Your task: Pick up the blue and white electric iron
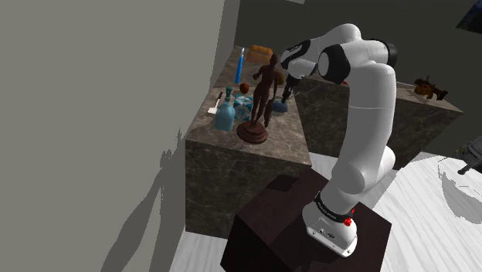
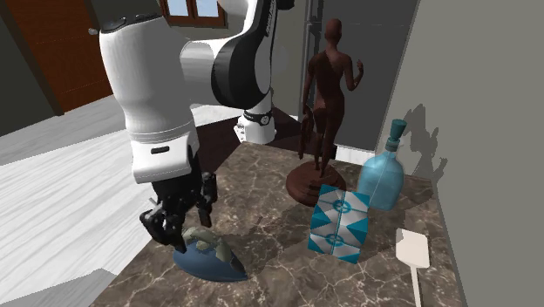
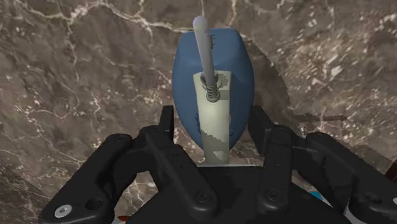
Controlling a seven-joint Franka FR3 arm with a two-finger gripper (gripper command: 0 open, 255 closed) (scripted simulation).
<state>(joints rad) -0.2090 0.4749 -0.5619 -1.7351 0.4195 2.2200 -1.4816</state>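
One iron (image 3: 213, 70) on counter (image 3: 76, 63); two fingers (image 3: 167, 121) apart, straddling it; one figurine (image 2: 327, 96), one bottle (image 2: 382, 179).

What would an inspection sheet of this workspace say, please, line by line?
Surface: marble counter, dark and veined.
Job's things: iron, blue with a pale handle, lying flat near the counter's edge.
Clutter: figurine, bottle, patterned box and white paddle, all apart from the iron.
Grippers: gripper low over the iron, jaws apart with one on each side of it.
Cables: grey cord stub rising from the iron's handle.
Surroundings: grey wall, pale floor, dark stand, second counter.
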